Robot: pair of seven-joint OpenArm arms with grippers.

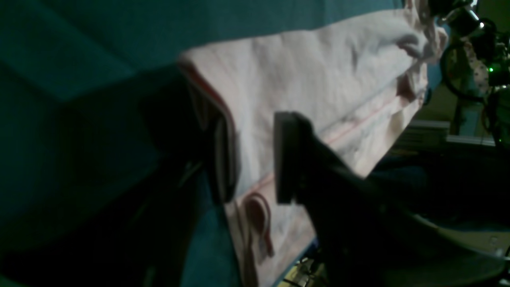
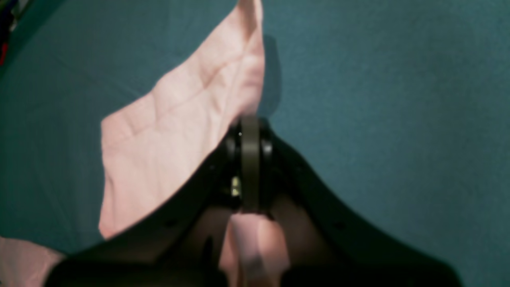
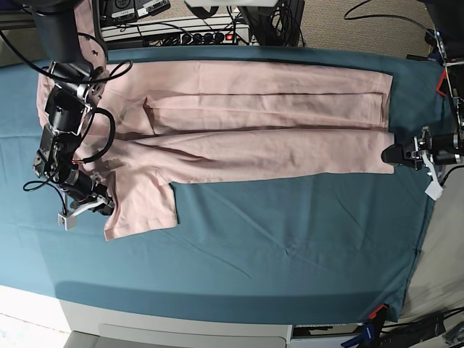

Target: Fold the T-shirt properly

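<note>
Where the teal cloth [image 3: 290, 246] covers the tabletop, the T-shirt [image 3: 254, 123] lies stretched along the far edge, folded lengthwise, one sleeve spread flat toward the left edge. Right gripper [image 2: 250, 131] is pressed together on that sleeve's side edge, pink fabric bunched behind its jaws. Left gripper [image 1: 255, 171] sits at the shirt's bottom corner by the right edge, jaws part-spread around layered fabric; grip cannot be confirmed.
</note>
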